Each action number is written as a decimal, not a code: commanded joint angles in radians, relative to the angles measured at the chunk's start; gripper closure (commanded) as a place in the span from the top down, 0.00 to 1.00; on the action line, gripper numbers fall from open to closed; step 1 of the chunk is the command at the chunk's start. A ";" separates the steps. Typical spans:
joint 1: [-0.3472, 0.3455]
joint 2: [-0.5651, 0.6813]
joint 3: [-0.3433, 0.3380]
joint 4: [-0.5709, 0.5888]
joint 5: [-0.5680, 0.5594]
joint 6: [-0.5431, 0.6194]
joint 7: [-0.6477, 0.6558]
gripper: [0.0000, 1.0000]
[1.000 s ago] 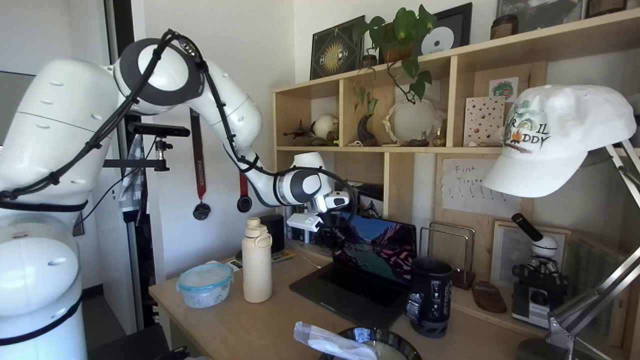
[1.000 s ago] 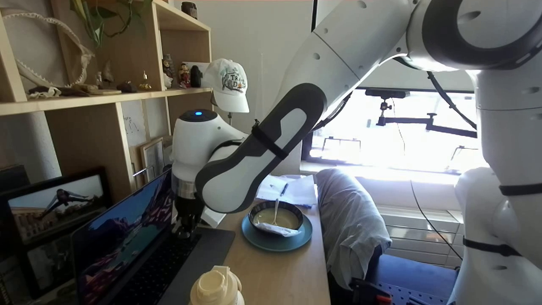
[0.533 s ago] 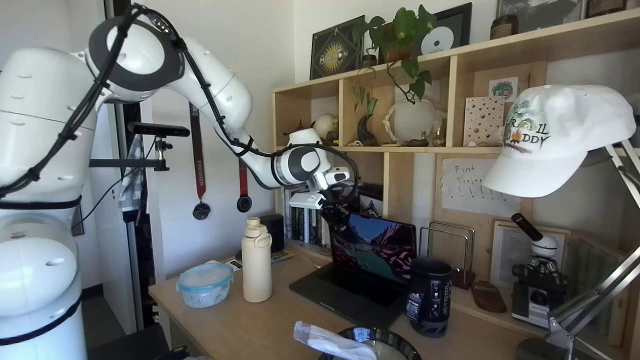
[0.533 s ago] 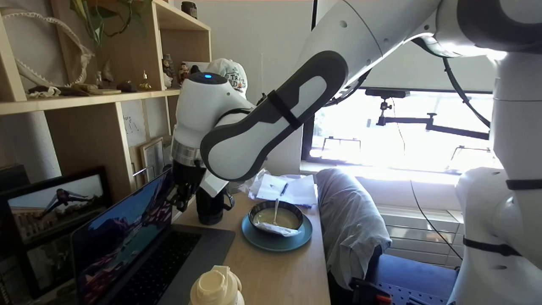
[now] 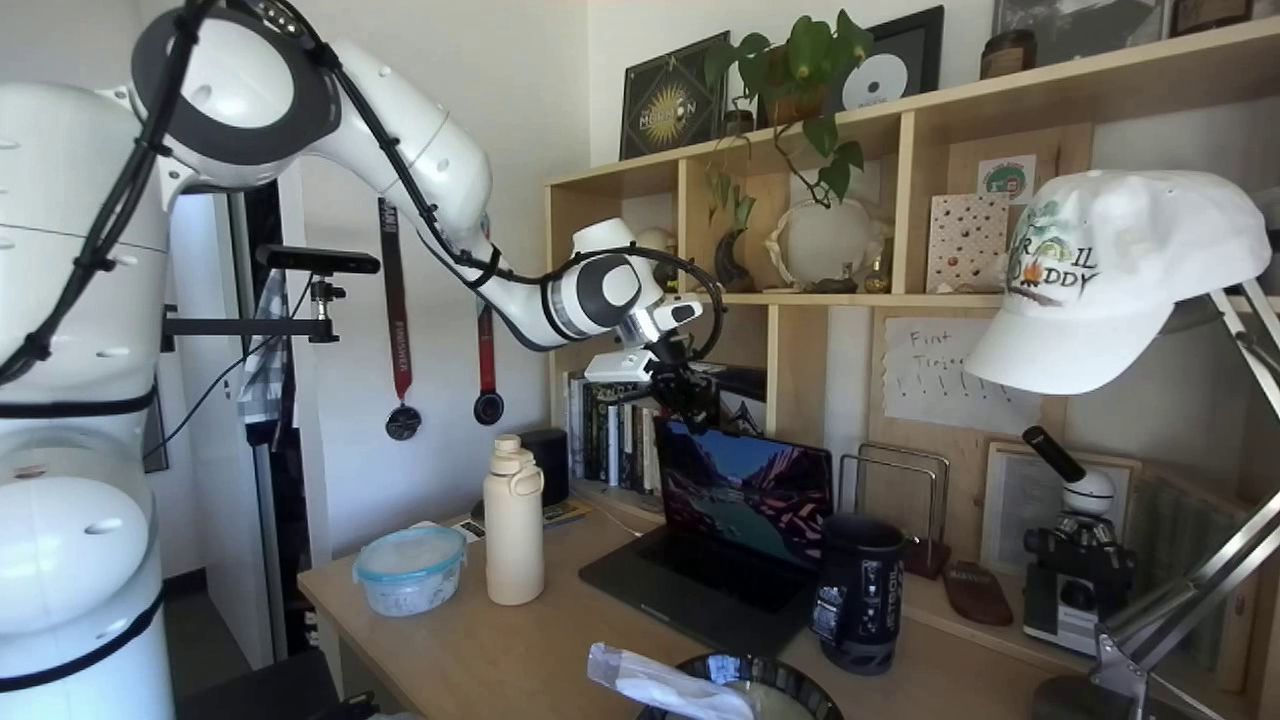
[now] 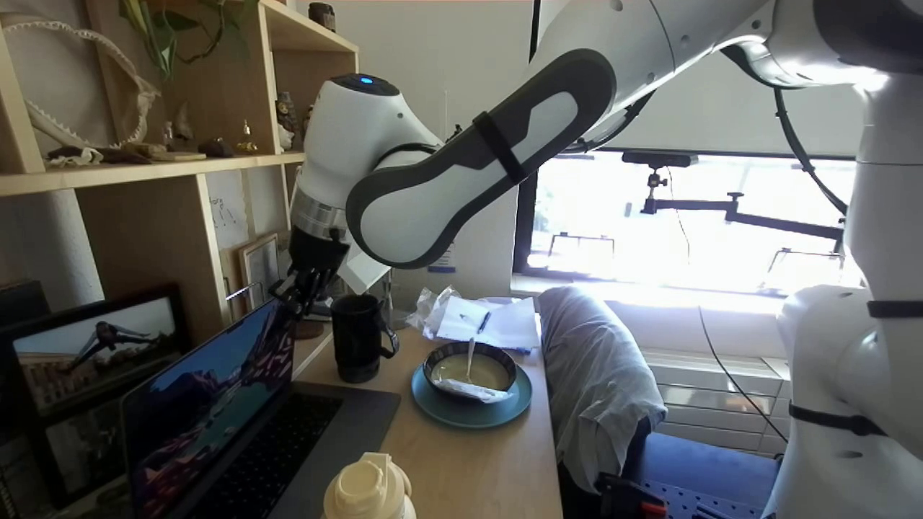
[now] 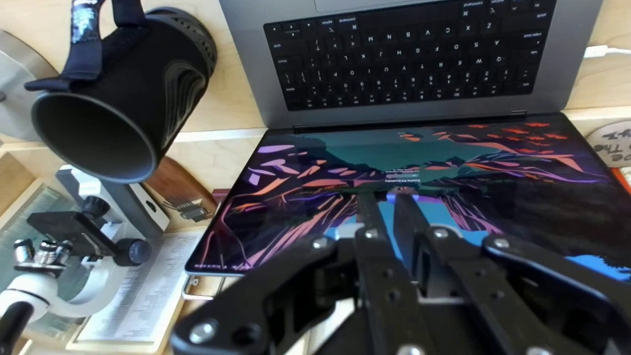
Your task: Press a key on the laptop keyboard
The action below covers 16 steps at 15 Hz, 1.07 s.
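The black laptop keyboard [image 7: 411, 56] shows along the top of the wrist view, with its letters upside down. It also shows in both exterior views [image 5: 722, 572] [image 6: 277, 447]. The laptop screen [image 7: 315, 153], with a red, blue and magenta picture, stands raised behind it. My gripper [image 7: 386, 195] has its two fingers close together with a narrow gap. Nothing is held between them. In both exterior views the gripper [image 5: 697, 415] [image 6: 290, 297] is up at the level of the screen's top edge, well above the keys and apart from them.
A dark mug [image 5: 862, 592] stands by the laptop's side. A cream bottle [image 5: 514, 525] and a lidded container [image 5: 411, 568] stand on its opposite side. A bowl [image 6: 470, 367] on a blue plate [image 6: 472, 418] lies near the desk edge. Shelves [image 5: 760, 298] rise behind the laptop.
My gripper has risen from low over the keyboard to the screen's top edge. The arm has drawn up and back. The mug, hidden earlier in an exterior view, now shows there. The laptop has not moved.
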 commanded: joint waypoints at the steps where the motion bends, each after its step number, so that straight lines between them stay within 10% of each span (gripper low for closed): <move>1: 0.019 0.027 0.051 0.026 -0.053 -0.005 0.083 0.49; 8: 0.192 0.291 0.134 0.218 -0.046 -0.016 0.263 0.99; 16: 0.341 0.408 0.061 0.473 -0.036 -0.234 0.375 1.00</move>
